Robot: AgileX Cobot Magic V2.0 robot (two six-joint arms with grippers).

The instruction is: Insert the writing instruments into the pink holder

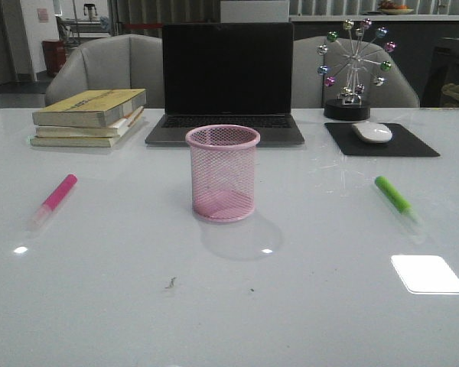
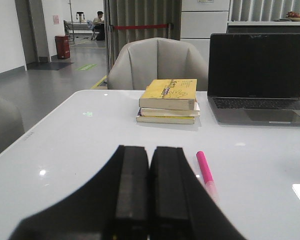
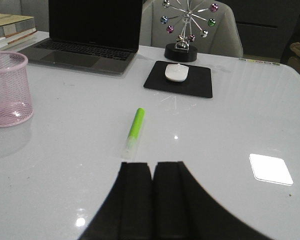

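Observation:
The pink holder stands upright and empty at the table's middle, also seen in the right wrist view. A bright pink marker lies flat on the left; in the left wrist view this pink marker lies just beyond and beside my left gripper, which is shut on nothing. A lime green marker lies flat on the right. In the right wrist view the green marker lies just ahead of my right gripper, also shut and empty. Neither gripper shows in the front view.
A stack of books sits back left, a laptop behind the holder, a white mouse on a black pad and a ball ornament back right. Grey chairs stand behind the table.

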